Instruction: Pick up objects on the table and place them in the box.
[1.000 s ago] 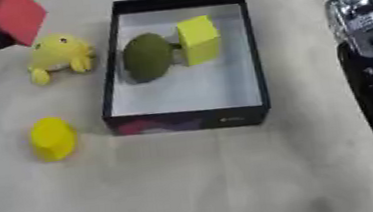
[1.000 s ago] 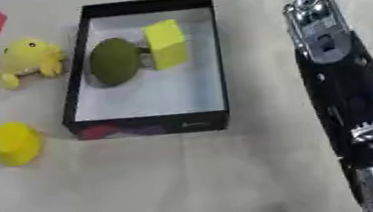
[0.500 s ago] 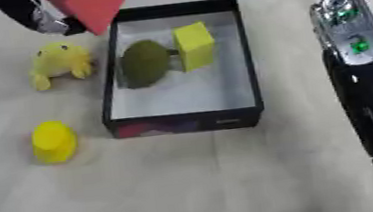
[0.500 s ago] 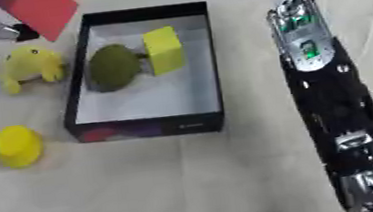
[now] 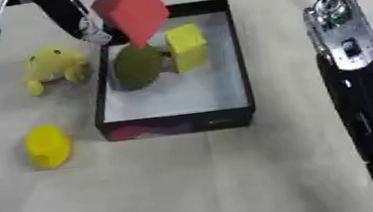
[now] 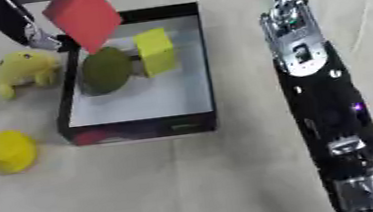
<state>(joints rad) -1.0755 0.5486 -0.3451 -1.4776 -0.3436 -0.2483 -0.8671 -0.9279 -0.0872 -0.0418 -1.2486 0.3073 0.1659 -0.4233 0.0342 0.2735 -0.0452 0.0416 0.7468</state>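
The table [image 5: 198, 177] is covered in pale cloth. The right arm [image 6: 311, 88] runs down the right side; its hand is partly out of sight. The black box [image 5: 229, 60] holds a dark green ball [image 5: 137, 67] beside a yellow block [image 5: 186, 46]. A red block [image 5: 131, 9] hangs tilted over the box's far left corner, gripped by the left hand [image 5: 92, 32]. Left of the box sits a yellow toy [image 5: 52, 68]; nearer lies a yellow lump [image 5: 46, 146].

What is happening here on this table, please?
The robot's left hand holds a red block above the far left corner of the black box. A green object and a yellow cube already lie inside. A yellow plush toy and a small yellow object wait on the table outside.
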